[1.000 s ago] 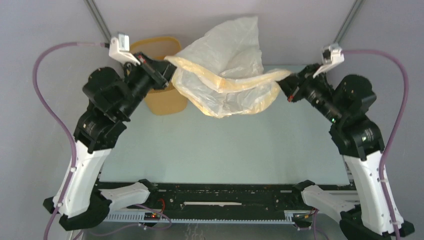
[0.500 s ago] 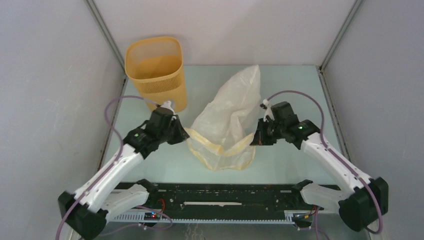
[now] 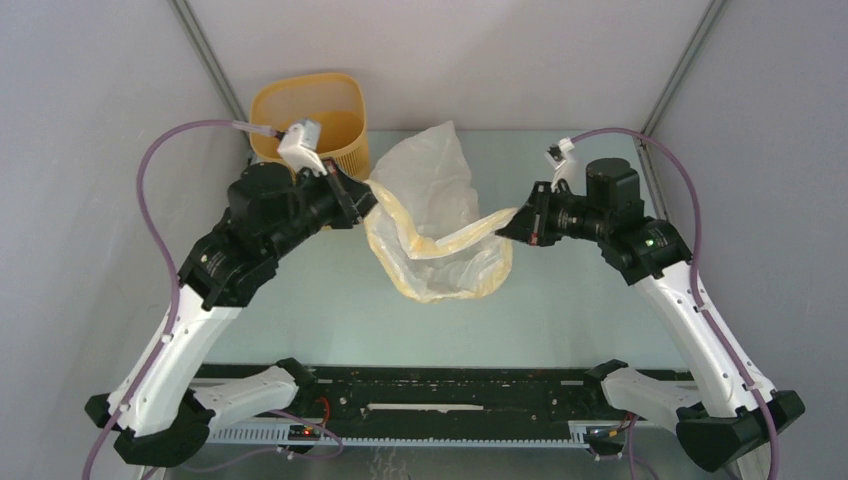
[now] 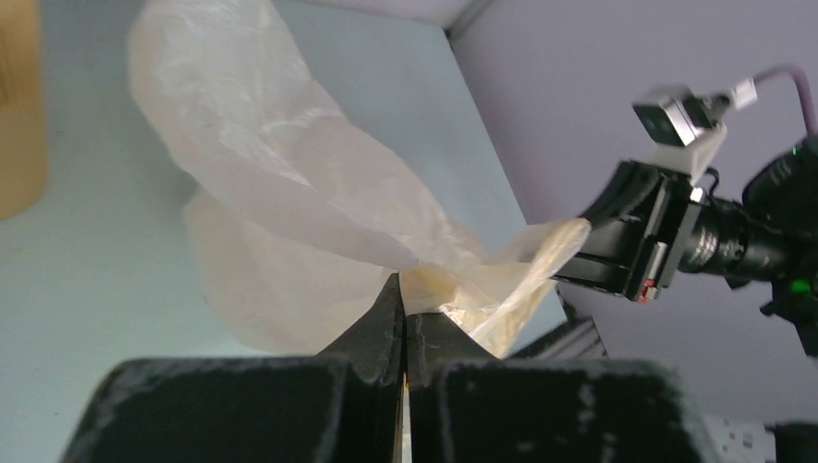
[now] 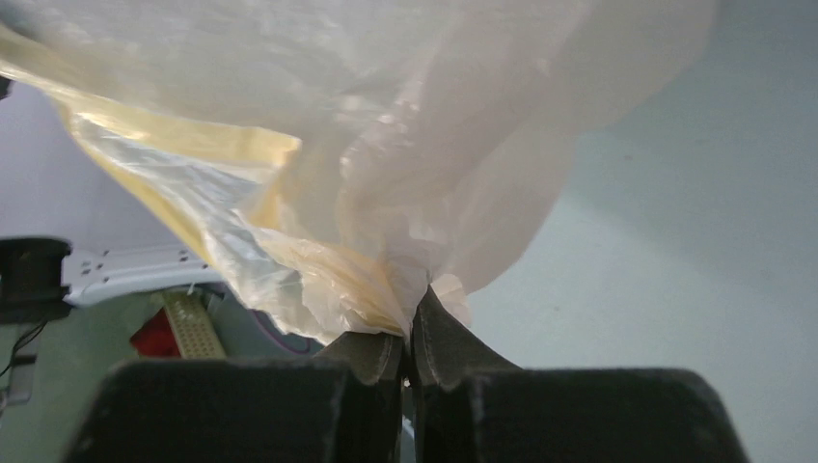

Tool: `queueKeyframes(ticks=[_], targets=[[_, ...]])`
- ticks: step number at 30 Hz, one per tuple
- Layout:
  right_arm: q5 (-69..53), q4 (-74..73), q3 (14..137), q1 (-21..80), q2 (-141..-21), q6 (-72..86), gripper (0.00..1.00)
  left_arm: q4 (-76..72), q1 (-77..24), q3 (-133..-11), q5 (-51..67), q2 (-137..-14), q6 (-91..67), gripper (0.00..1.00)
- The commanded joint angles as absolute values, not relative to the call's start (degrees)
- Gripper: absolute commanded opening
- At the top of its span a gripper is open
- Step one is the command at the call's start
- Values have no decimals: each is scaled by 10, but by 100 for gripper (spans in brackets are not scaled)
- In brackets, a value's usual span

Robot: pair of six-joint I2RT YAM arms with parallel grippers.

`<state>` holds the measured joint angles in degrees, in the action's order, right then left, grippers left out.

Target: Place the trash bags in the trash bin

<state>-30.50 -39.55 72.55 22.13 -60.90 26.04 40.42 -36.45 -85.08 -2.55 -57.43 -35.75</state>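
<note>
The trash bag (image 3: 432,215), thin, crinkly and pale cream, hangs stretched between my two grippers above the table, its mouth open toward the camera. My left gripper (image 3: 366,200) is shut on the bag's left rim, just right of the trash bin (image 3: 308,118), a yellow-orange ribbed wastebasket at the far left. My right gripper (image 3: 508,226) is shut on the bag's right rim. The left wrist view shows my left gripper (image 4: 403,299) pinching the bag (image 4: 289,193), with the bin's side (image 4: 19,106) at its left edge. The right wrist view shows my right gripper (image 5: 413,307) pinching the bag (image 5: 386,125).
Grey walls enclose the pale green table (image 3: 560,310) on three sides. The left arm's wrist camera (image 3: 300,145) overlaps the bin's rim in the top view. A black rail (image 3: 440,385) runs along the near edge between the arm bases.
Both arms have lifted from low over the table, raising the bag and carrying it back and left toward the bin. A second ago the arms were held high with the bag spread wide.
</note>
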Motion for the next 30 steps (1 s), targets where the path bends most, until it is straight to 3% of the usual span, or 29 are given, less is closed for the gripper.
queueKeyframes(ticks=[1, 11, 18, 24, 25, 26, 30], targets=[[-329, -320, 740, 277, -618, 301, 12, 402, -438, -874, -12, -618, -343, 0], [-310, -245, 741, 357, -642, 351, 27, 370, -492, -891, 55, -721, -413, 0], [-312, -238, 708, 359, -603, 348, 48, 378, -489, -914, 49, -745, -445, 0], [-266, -242, 693, 375, -583, 342, 82, 376, -481, -931, 67, -765, -477, 0], [-243, -240, 693, 385, -584, 341, 93, 373, -481, -935, 71, -771, -482, 0], [-209, -239, 693, 398, -584, 339, 99, 369, -481, -938, 74, -776, -488, 0], [-72, -246, 693, 459, -593, 349, 100, 360, -480, -949, 80, -798, -516, 0]])
